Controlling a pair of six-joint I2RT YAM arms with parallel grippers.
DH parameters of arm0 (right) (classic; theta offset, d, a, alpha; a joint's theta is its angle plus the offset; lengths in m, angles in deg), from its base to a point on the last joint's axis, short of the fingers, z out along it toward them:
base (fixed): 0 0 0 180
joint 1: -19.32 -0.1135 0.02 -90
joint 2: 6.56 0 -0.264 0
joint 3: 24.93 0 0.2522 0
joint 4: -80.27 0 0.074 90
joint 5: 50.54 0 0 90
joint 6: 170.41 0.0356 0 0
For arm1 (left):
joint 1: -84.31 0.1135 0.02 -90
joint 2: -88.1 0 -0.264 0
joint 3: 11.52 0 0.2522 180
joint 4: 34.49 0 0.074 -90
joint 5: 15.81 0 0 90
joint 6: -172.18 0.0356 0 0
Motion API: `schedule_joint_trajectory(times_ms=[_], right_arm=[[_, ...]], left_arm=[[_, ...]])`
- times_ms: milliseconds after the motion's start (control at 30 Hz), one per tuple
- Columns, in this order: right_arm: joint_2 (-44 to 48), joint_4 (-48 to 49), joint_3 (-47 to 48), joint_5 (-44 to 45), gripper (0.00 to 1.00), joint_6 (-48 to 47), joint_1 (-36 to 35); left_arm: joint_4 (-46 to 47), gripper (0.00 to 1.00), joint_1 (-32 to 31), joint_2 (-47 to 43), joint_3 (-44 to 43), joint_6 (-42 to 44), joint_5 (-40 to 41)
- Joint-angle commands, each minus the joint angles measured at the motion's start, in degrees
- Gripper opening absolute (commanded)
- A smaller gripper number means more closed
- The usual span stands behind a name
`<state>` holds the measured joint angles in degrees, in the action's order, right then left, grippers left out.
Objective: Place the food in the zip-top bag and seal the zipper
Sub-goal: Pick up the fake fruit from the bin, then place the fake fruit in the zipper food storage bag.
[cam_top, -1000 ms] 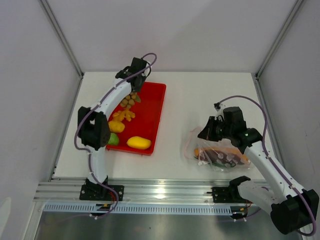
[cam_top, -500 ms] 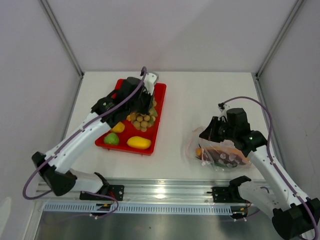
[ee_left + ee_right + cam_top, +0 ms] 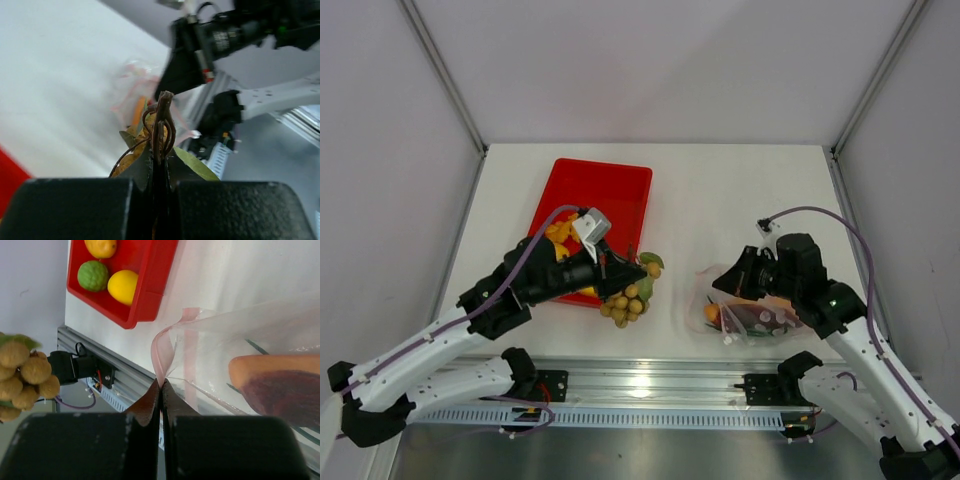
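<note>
My left gripper [image 3: 623, 271] [image 3: 161, 172] is shut on the brown stem of the beige-brown grape cluster [image 3: 628, 300] [image 3: 161, 120], which hangs just off the red tray's near right corner, left of the zip-top bag [image 3: 752, 312] [image 3: 260, 325]. My right gripper [image 3: 726, 284] [image 3: 161, 384] is shut on the pinkish zipper [image 3: 164, 347] at the bag's left edge and holds the mouth up. A reddish sweet potato [image 3: 287, 395] and orange pieces lie inside the bag. The mango [image 3: 123, 286], lime [image 3: 93, 275] and orange fruit [image 3: 101, 247] rest in the tray. The right wrist view also shows the grape cluster [image 3: 25, 371] at its far left.
The red tray [image 3: 615, 190] [image 3: 152, 285] lies at the left middle of the white table, partly under my left arm, with orange bits [image 3: 557, 236] in it. An aluminium rail [image 3: 650, 382] runs along the near edge. Grey walls enclose the table.
My left arm has lifted the grape cluster out of the tray and swung it right and nearer, toward the bag. The right gripper has kept its pinch on the zipper, shifting slightly.
</note>
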<state>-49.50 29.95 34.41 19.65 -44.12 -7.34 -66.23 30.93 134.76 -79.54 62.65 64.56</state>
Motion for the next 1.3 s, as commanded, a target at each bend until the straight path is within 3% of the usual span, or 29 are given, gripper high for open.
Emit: schedule_joint_trajectory(times_ms=[0, 167, 633, 1100, 1267], right_arm=[[1.5, -0.2, 3.3, 1.8, 0.00, 2.8, -2.1], [2.2, -0.8, 5.5, 1.4, 0.00, 3.7, -2.6], [5.4, -3.8, 8.9, -0.8, 0.00, 2.5, -2.6], [10.5, -4.4, 6.3, -4.8, 0.00, 4.0, -2.6], [11.4, -2.7, 6.8, -5.7, 0.00, 6.6, -2.6]], left_arm=[[14.6, 0.01, -4.3, -0.6, 2.7, -4.0, -5.8], [19.6, 0.01, -10.6, 1.4, 4.5, -2.9, -3.0], [23.2, 0.01, -12.7, 14.7, 3.5, -6.3, -4.7], [12.7, 0.01, -12.7, 33.9, -15.6, -16.5, -0.4], [14.1, 0.00, -12.7, 33.7, -14.6, -22.3, 7.4]])
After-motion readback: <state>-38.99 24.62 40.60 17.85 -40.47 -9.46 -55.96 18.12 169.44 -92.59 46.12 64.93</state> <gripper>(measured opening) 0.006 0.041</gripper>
